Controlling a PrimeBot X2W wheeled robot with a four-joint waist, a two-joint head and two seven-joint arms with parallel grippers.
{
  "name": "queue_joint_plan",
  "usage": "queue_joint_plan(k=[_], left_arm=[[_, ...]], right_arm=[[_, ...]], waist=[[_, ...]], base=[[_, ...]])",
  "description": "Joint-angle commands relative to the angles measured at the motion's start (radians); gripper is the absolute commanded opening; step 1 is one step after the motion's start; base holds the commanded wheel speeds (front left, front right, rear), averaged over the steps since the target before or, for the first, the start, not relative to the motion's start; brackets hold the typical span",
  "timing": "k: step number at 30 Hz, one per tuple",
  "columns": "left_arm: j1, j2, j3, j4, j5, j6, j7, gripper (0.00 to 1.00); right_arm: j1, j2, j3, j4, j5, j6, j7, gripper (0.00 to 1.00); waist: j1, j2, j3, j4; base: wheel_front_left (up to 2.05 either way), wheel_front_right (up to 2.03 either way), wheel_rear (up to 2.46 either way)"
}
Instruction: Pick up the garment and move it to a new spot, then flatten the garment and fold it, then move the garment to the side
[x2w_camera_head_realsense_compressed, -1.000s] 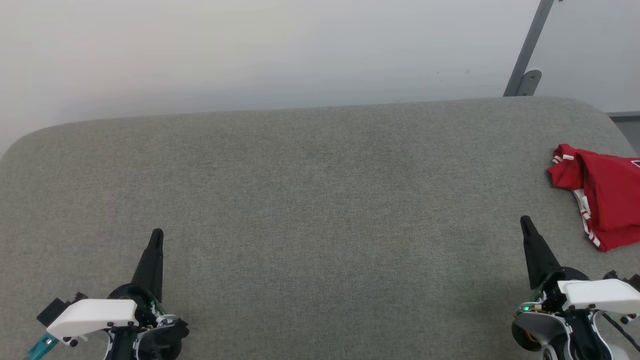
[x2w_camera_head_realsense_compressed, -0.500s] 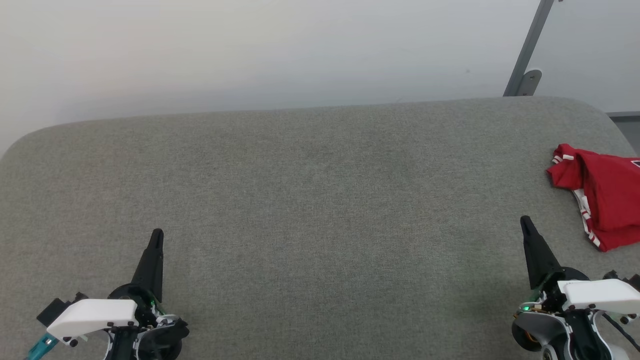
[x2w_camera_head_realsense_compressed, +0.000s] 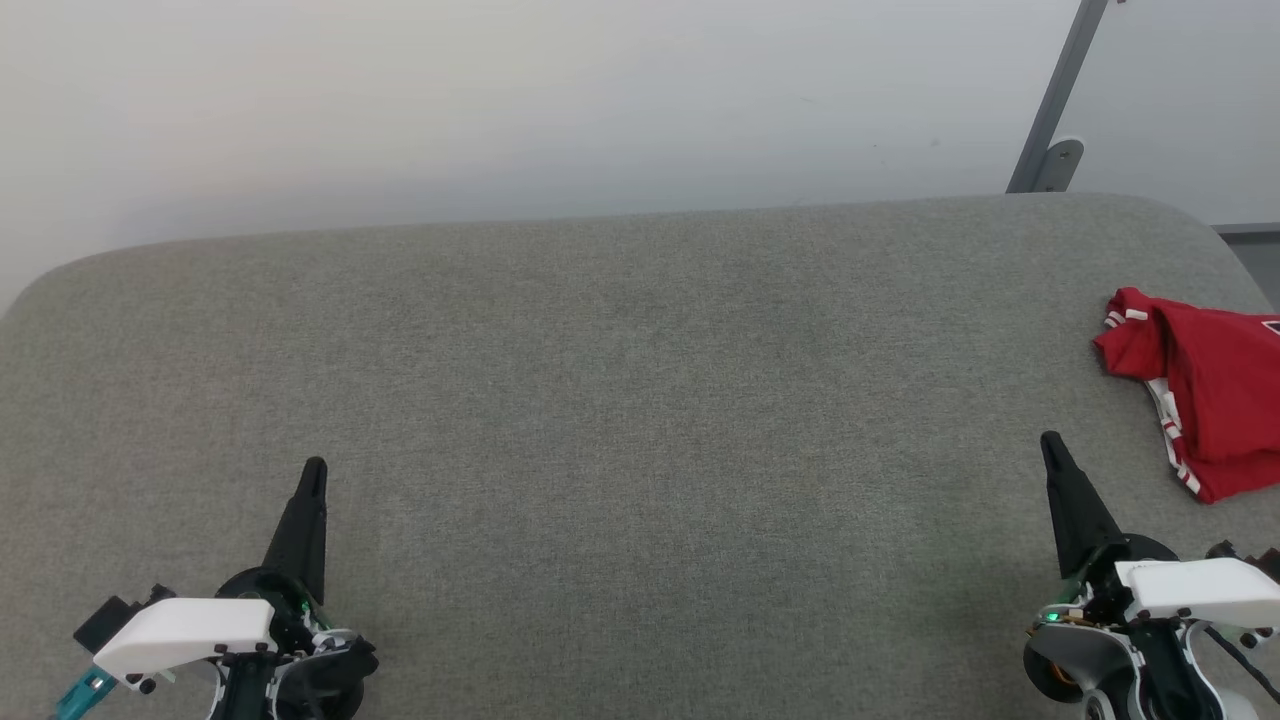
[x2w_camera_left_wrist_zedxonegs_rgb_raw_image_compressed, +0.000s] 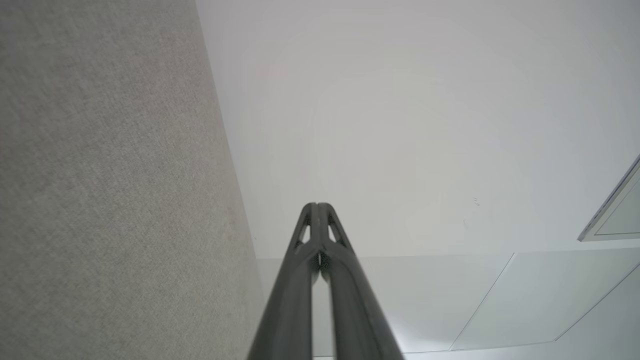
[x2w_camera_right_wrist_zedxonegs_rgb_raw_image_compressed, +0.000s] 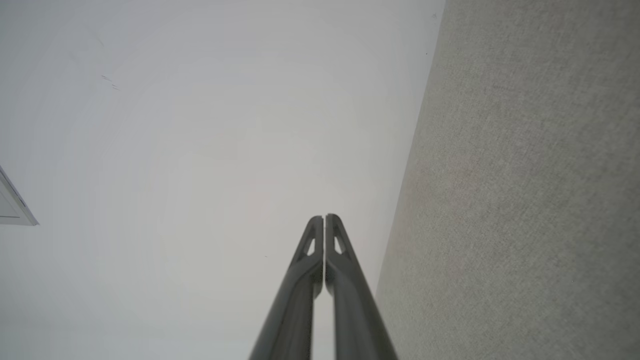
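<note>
The garment (x2w_camera_head_realsense_compressed: 1205, 385), red with red-white striped trim, lies folded at the far right of the grey fabric table (x2w_camera_head_realsense_compressed: 640, 400), partly cut off by the head view's right edge. My right gripper (x2w_camera_head_realsense_compressed: 1050, 442) rests at the lower right, a little left of and below the garment, fingers pressed together and empty. At the lower left my left gripper (x2w_camera_head_realsense_compressed: 314, 467) is likewise shut with nothing in it, far from the garment. In the wrist views the left gripper (x2w_camera_left_wrist_zedxonegs_rgb_raw_image_compressed: 317, 205) and right gripper (x2w_camera_right_wrist_zedxonegs_rgb_raw_image_compressed: 324, 217) each show two dark fingers closed tip to tip.
A pale wall runs behind the table's far edge. A grey metal post with a bracket (x2w_camera_head_realsense_compressed: 1055, 120) stands at the back right corner. The table's rounded corners show at far left and far right.
</note>
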Motion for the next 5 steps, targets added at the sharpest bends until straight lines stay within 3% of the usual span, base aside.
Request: queue_joint_plan(k=[1,5], left_arm=[[-0.013,0.001,0.002,-0.001,0.003,-0.005,0.001,0.0],[-0.013,0.001,0.002,-0.001,0.003,-0.005,0.001,0.0]], right_arm=[[-0.004,0.001,-0.001,0.002,0.004,0.0,0.002,0.0],[-0.004,0.001,-0.001,0.002,0.004,0.0,0.002,0.0]], waist=[[0.0,0.0,0.0,0.0],[0.0,0.0,0.0,0.0]], base=[[0.0,0.0,0.0],[0.0,0.0,0.0]])
